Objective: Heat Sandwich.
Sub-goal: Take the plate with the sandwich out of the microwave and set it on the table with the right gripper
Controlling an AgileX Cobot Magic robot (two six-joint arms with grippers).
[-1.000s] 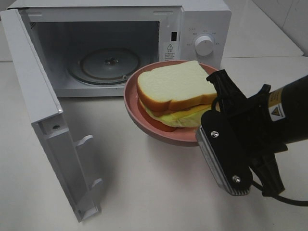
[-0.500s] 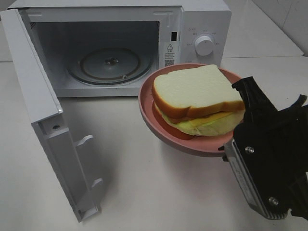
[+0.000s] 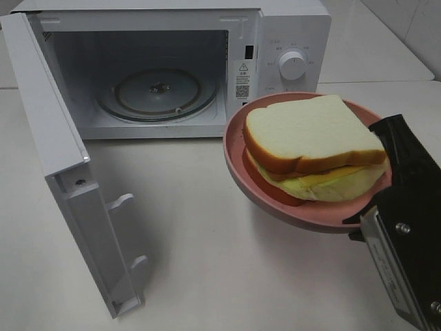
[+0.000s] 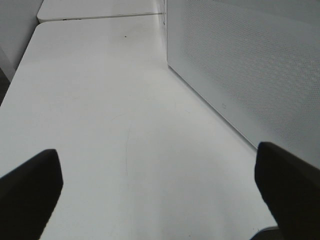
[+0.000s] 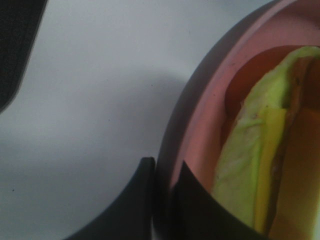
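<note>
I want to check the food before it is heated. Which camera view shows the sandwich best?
The exterior high view: the whole sandwich shows there, on the pink plate beside the open microwave. The right wrist view shows only its yellow-green filling edge, very close. The left wrist view shows none of it.

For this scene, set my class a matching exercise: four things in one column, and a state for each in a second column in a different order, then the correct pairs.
Column one:
1. microwave door
2. sandwich
3. right hand
4. left hand

Column two:
A. open, holding nothing
B. swung wide open
C. shut on the rim of the pink plate
D. lying on the plate, held above the table

Pairs: 1-B, 2-D, 3-C, 4-A
</note>
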